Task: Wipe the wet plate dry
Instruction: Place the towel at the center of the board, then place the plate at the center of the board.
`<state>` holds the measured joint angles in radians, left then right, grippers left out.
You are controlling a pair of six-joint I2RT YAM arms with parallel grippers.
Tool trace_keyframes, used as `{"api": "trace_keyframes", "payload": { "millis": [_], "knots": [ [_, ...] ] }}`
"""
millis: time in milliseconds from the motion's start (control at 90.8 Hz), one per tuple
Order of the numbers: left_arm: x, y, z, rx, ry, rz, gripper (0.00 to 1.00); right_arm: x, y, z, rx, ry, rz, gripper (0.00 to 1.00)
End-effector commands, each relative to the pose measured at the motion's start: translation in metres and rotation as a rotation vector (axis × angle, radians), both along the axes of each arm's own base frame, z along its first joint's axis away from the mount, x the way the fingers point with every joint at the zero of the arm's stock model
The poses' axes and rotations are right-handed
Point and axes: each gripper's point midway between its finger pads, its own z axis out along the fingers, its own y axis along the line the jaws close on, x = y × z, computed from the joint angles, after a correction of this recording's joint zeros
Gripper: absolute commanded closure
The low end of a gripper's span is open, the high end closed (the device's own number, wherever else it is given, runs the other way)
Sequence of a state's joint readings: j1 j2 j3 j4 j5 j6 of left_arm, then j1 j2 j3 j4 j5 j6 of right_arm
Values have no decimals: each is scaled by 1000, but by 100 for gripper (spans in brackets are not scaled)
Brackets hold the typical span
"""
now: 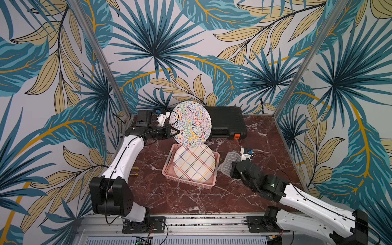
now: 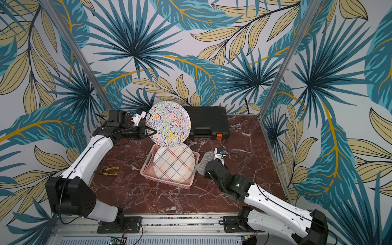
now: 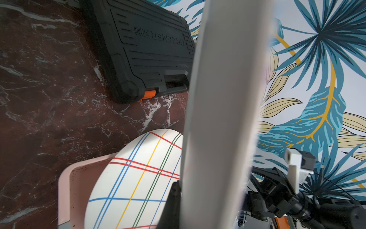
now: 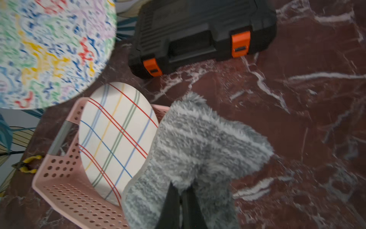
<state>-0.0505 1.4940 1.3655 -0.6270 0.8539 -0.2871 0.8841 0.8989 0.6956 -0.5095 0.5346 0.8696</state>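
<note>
We see a round plate with a busy multicolored squiggle pattern on white, lifted clear of the table and standing nearly on edge. Its patterned face is turned toward the camera in both top views, and the left gripper is clamped on its lower left rim. We also see a fluffy gray-and-white striped cloth, bunched and drooping from the closed right gripper, low over the table and apart from the plate, off to its right.

The red marble table carries a black case, pink basket and pliers (yellow-handled).
</note>
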Motion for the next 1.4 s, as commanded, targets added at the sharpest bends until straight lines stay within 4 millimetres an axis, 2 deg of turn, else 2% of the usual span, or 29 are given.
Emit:
{"api": "trace_keyframes", "payload": {
  "millis": [0,55,88,209,275,330,397,474,540,628,749,826,925,1069,1388],
  "knots": [
    [-5,-2,45,-15,-154,-41,100,-25,-30,-47,-51,152,-100,100],
    [-6,-3,45,-18,-154,-43,100,-30,-27,-64,-48,197,-88,100],
    [-6,-3,45,-20,-153,-44,100,-31,-22,-74,-40,223,-76,94],
    [-7,-4,44,-27,-148,-52,100,-35,-4,-111,-58,332,-25,68],
    [-9,-4,43,-26,-149,-58,100,-34,4,-116,-94,359,15,56],
    [-10,-5,42,-22,-149,-66,100,-31,6,-108,-122,356,36,44],
    [-13,-6,42,-21,-152,-82,100,-25,0,-89,-168,310,40,32],
    [-17,-7,44,-12,-166,-105,100,-19,-10,-57,-201,221,48,17],
    [-21,-8,46,-7,-187,-129,100,-14,-7,-26,-178,134,99,11],
    [-28,-12,47,-16,-204,-174,100,-10,11,10,-79,52,213,10],
    [-42,-18,48,-31,-214,-240,100,2,46,55,169,-36,352,13],
    [-54,-23,53,-71,-212,-288,100,17,55,79,326,-86,382,15],
    [-71,-29,59,-138,-187,-348,100,38,56,103,480,-132,406,17],
    [-91,-34,65,-196,-160,-409,100,57,66,121,581,-129,509,25],
    [-109,-43,63,-210,-132,-465,100,66,87,145,685,-197,650,43]
  ]
}}
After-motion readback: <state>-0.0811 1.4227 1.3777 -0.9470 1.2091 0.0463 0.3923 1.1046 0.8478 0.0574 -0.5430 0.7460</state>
